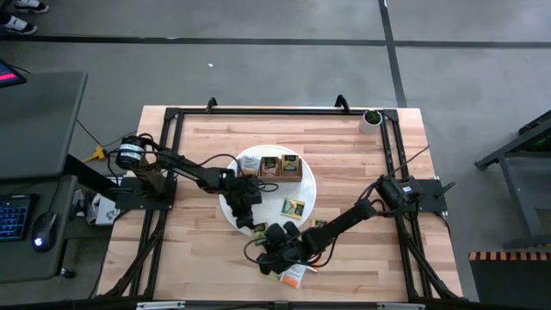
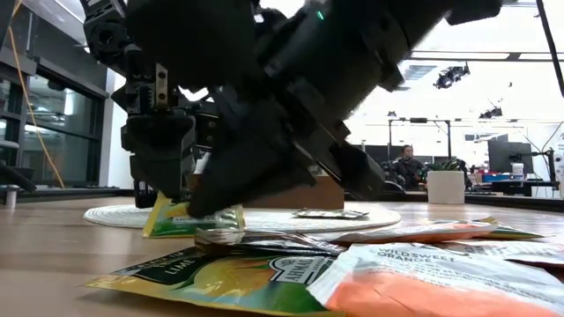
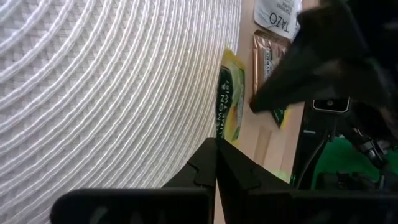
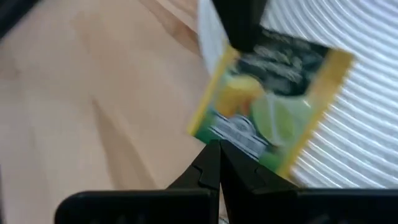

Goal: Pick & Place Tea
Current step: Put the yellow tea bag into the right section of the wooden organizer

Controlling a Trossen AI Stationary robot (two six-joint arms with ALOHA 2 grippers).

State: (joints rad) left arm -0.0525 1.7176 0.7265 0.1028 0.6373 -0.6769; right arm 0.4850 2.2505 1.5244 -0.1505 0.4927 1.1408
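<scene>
Task partway, I'd say. The box (image 1: 281, 166) on the white mat (image 1: 307, 202) already has a few tea packets in it, at least 2 compartments filled as far as I can tell from high view. One packet (image 1: 294, 207) lies loose on the mat, right of centre, so maybe dropped short or staged. Left to do: a small pile of packets (image 1: 297, 274) on the bench (image 1: 362, 146) near edge, incl. an orange one (image 2: 458, 283) and a lime one (image 2: 220, 275), both flat in the low view foreground, plus a brown one (image 3: 266, 57) and a white one (image 3: 277, 15) seen from the left wrist.

Right hand (image 4: 219, 148): I have it down low at the mat's near edge, arm stretched from the right base toward bench centre-near. Fingers pressed together, nothing between them; the left hand's lemon-lime packet (image 4: 270, 102) hangs tilted, half over the mat, half over bare bench. In the low view it looks to be just touching the surface or barely off it, can't tell which.

Left hand (image 3: 216, 163): over the mat's left-near part, just beside the right hand, pointing down. Fingers look pressed together on the edge of the lemon-lime packet. The lemon-lime packet sits in its tips at the mat rim. Looks like it's just closed on it.

Next call for me: lift the packet clear and carry it far toward the box w/o clipping the right arm, they're v. close.
</scene>
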